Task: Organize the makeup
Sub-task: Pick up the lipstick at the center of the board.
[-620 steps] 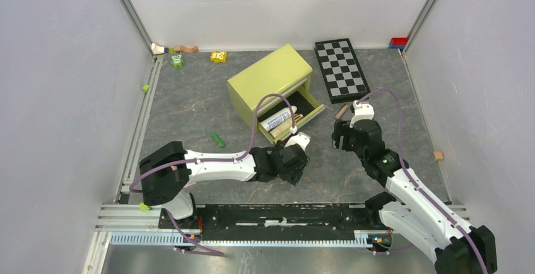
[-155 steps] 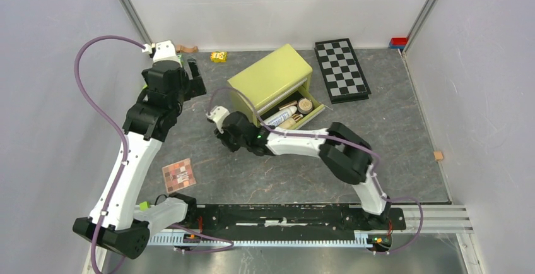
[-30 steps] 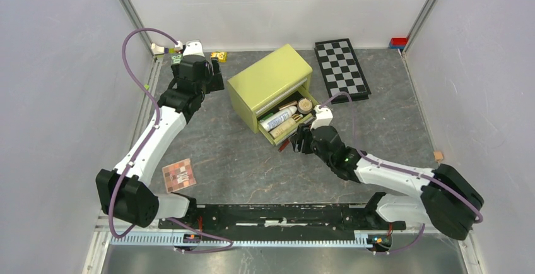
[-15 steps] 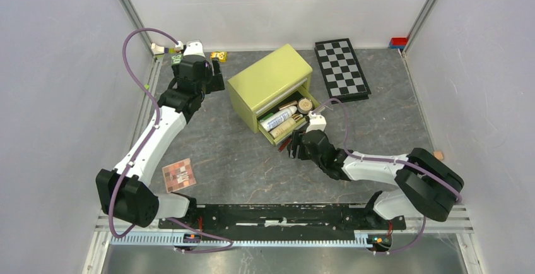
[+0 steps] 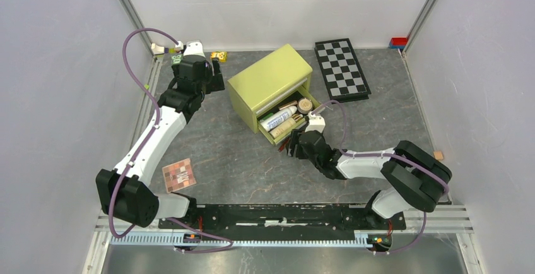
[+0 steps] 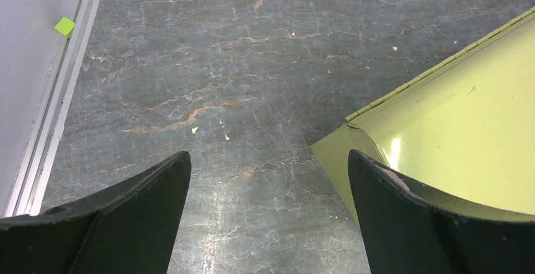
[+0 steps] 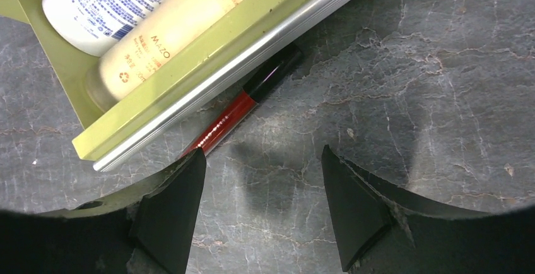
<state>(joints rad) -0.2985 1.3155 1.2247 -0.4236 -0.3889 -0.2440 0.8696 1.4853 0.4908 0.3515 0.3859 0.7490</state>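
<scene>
Along the drawer front [image 7: 189, 88], red stick [image 7: 240, 113] lies before right hand [image 7: 262, 154].

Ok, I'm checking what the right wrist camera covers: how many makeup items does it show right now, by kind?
white tube: 1
beige bottle: 1
red stick: 1
Total: 3
</scene>
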